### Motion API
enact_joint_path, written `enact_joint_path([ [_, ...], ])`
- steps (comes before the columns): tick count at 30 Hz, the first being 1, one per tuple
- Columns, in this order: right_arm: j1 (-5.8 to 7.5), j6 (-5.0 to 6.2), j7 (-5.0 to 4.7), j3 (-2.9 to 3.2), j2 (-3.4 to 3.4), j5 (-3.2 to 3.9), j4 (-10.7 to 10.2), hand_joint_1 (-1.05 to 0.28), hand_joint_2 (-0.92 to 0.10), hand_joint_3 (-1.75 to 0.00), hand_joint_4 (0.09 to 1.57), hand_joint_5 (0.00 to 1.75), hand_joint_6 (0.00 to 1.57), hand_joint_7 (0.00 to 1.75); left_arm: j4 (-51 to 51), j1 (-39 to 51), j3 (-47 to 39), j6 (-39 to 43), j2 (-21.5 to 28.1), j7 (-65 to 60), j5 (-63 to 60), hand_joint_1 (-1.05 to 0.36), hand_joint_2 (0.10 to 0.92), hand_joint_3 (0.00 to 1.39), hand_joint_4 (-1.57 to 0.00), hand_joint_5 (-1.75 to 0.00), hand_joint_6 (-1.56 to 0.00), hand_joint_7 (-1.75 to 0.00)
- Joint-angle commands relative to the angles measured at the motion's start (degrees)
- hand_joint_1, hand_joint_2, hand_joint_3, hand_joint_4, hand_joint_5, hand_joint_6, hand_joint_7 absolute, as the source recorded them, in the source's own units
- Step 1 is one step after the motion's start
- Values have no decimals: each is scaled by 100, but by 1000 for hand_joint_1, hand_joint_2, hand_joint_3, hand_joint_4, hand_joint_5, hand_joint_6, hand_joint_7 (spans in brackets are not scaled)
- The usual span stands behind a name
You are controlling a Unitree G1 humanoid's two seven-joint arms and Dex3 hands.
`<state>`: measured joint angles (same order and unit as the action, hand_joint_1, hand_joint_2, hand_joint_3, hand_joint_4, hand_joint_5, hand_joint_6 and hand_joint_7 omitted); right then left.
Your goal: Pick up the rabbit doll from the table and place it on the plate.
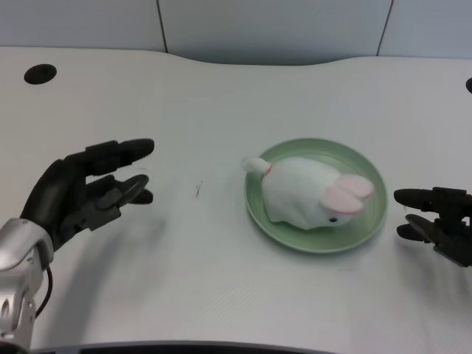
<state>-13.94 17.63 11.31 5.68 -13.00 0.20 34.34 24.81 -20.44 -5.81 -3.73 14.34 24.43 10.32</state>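
White rabbit doll [310, 192] lying on green plate [369, 221], left hand [85, 192] apart, seemingly empty

No readable txt, labels, nos. or signs on anything in view.
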Motion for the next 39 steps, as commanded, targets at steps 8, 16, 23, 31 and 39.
enact_joint_path([
  [8, 50, 61, -16, 37, -59, 35, -31, -433, -921, -192, 976, 200, 904, 0, -520, 840, -321, -251, -208, -295, 219, -481, 921, 446, -372, -1744, -607, -744],
  [16, 12, 273, -63, 45, -129, -41, 99, -424, -921, -208, 964, 193, 912, 4, -594, 1352, -287, -58, -310, -68, 341, -476, 921, 506, -452, -1746, -503, -1251],
  [23, -82, 190, -71, 60, -158, -25, 205, -433, -921, -209, 948, 176, 897, 0, -511, 1390, -218, -228, -264, -68, 254, -484, 921, 491, -520, -1746, -518, -1327],
  [31, -346, 330, -189, 139, -215, -30, 745, -426, -921, -214, 942, 151, 892, 6, 190, 1074, -266, 226, -437, -178, 189, -467, 921, 468, -526, -1746, -468, -1435],
  [39, -621, 355, -265, 256, -208, 114, 1186, -413, -921, -203, 956, 129, 890, 2, 552, 775, -189, 274, -506, -467, 28, -472, 921, 464, -530, -1746, -470, -1454],
])
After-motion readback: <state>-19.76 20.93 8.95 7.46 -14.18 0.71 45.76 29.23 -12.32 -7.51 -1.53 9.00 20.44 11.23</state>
